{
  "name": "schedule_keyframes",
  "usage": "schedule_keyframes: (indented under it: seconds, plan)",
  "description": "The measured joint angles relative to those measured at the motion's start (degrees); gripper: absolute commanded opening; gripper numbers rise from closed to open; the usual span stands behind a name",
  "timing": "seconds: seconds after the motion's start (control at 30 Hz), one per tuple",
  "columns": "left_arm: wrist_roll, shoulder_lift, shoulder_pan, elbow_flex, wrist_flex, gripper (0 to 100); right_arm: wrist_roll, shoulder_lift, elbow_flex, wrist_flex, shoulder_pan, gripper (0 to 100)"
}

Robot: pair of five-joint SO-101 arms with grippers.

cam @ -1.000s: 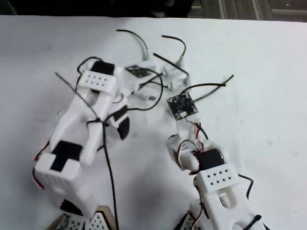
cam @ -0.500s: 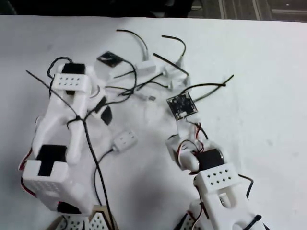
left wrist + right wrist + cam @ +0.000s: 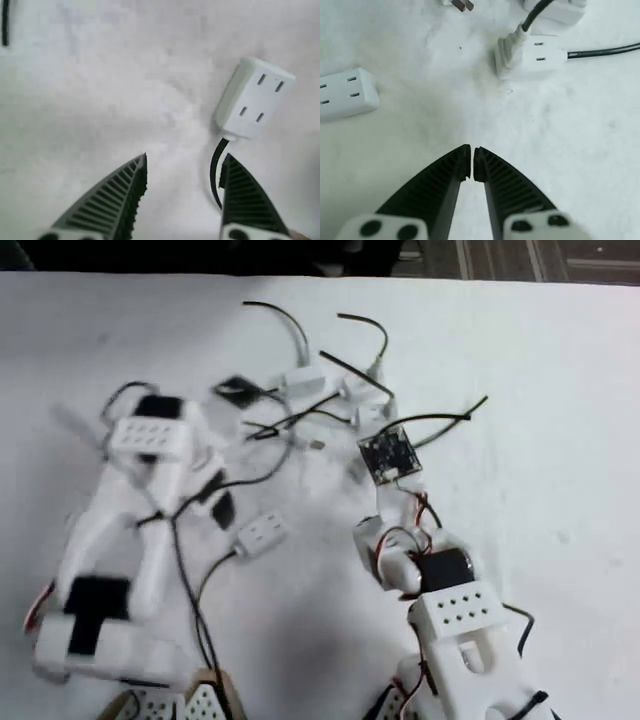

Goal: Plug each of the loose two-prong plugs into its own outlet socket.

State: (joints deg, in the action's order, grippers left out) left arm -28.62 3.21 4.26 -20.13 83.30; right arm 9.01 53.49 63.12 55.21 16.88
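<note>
Left wrist view shows a white outlet block (image 3: 255,100) lying flat on the table (image 3: 100,75), both pairs of slots facing up. A black cord (image 3: 214,172) leaves the end nearest the camera. The left gripper (image 3: 185,162) hangs just short of the block. Its fingers (image 3: 125,197) are spread wide with only bare table and the cord between them. One fingertip sits right beside the cord, and I cannot tell whether it touches.

From the high view, this block (image 3: 262,532) lies between the two arms, closer to the left arm (image 3: 130,510). Its cord trails toward the near edge.

A loose plug (image 3: 314,444) rests farther up the table with its prongs bare, close to a cluster of white outlets (image 3: 352,392) and curling black cords. In the right wrist view the same plug (image 3: 461,4) lies well beyond the fingertips.

Near it sits a small outlet (image 3: 542,54) with a seated plug (image 3: 507,52) pushed into its end. One black cord rises from that plug and another runs off from the outlet's far end. Another block (image 3: 345,92), slots up, lies off to the other side; I cannot tell whether it is the one under the left gripper.

The right gripper (image 3: 471,165) hovers above the table. Its fingers (image 3: 437,195) are drawn together to a thin slit, gripping nothing and touching none of the plugs or outlets.
</note>
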Motion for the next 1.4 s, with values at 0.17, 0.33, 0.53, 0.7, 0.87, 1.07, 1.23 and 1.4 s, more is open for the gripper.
schedule_keyframes:
  seconds: [0.17, 0.33, 0.53, 0.7, 0.87, 1.07, 1.23, 1.4]
  plan:
    - [0.0, 10.99, 8.7, -12.66, -5.8, 25, 3.87, -4.48, -13.89, 13.19, 1.76, 8.6]
    - [0.0, 17.93, 14.07, -27.52, -16.26, 25, 10.02, -18.2, -28.84, 20.57, 6.59, 9.2]
    - [-0.09, 21.89, 15.74, -35.78, -21.89, 25, 19.78, -39.3, -46.15, 23.91, 9.05, 17.1]
    - [-0.09, 22.51, 16.7, -36.22, -23.03, 25, 27.08, -56.26, -61.89, 29.63, 8.97, 20.4]
    - [-0.09, 22.51, 16.7, -36.22, -23.12, 25, 31.38, -71.3, -79.12, 32.26, 9.05, 20.4]
    - [-0.09, 22.51, 19.34, -36.22, -23.12, 25, 34.81, -87.82, -96.26, 32.44, 9.05, 19.4]
    - [-0.09, 22.51, 19.43, -36.22, -23.12, 25, 35.25, -99.52, -108.66, 33.41, 10.11, 19.4]
    - [-0.09, 22.51, 19.43, -36.22, -23.12, 25, 35.25, -109.1, -119.82, 33.93, 10.55, 19.4]
